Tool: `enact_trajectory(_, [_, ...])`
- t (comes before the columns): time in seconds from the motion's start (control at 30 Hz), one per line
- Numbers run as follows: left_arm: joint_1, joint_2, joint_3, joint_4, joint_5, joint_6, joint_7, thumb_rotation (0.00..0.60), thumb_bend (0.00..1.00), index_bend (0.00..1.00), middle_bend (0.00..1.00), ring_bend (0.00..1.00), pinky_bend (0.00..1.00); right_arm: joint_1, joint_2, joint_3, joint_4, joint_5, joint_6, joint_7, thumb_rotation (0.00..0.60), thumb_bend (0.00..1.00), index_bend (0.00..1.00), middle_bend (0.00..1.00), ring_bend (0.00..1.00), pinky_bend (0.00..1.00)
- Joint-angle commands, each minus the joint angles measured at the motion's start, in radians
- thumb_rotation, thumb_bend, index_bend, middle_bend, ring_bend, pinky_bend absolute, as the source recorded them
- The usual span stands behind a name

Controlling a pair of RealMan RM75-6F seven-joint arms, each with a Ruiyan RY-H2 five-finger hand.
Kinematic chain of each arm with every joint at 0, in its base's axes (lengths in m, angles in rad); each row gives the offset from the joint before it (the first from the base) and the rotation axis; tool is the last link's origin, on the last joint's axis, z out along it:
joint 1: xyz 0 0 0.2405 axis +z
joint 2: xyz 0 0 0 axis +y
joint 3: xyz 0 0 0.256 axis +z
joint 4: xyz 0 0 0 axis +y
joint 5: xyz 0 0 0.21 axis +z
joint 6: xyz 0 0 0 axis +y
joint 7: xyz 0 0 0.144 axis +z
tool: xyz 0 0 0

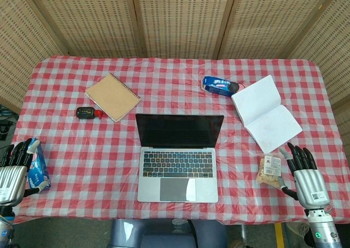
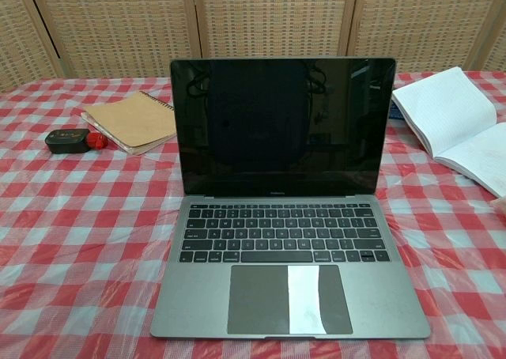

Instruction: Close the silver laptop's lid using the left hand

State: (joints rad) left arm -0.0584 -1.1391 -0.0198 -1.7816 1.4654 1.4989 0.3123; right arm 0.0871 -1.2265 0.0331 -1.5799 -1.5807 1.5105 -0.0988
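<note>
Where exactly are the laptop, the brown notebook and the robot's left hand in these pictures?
silver laptop [image 1: 178,163], head view, on its keyboard.
brown notebook [image 1: 112,96], head view, middle of its cover.
left hand [image 1: 15,169], head view, on the back of the hand at the table's edge.

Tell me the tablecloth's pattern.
The tablecloth is a red-and-white check, clearest in the head view, where it covers the whole table.

Matt metal laptop [image 2: 289,296] on a glossy plastic tablecloth [image 1: 82,149].
</note>
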Motion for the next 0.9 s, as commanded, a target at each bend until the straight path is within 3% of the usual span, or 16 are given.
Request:
enact_trajectory(0.03, [0.001, 0.0, -0.002, -0.001, -0.001, 0.004, 0.0, 0.6, 0.0, 0.0, 0.0, 0.0, 0.0, 0.001, 0.001, 0.001, -0.001, 0.003, -0.003, 0.001, 0.6, 0.59, 0.0, 0.0, 0.0, 0.0])
enact_trajectory(0.9, [-0.004, -0.003, -0.002, 0.001, -0.001, -0.006, -0.001, 0.6, 0.0, 0.0, 0.0, 0.0, 0.0, 0.003, -0.007, 0.003, 0.009, 0.005, -0.007, 0.004, 0.6, 0.6, 0.0, 0.0, 0.0, 0.0])
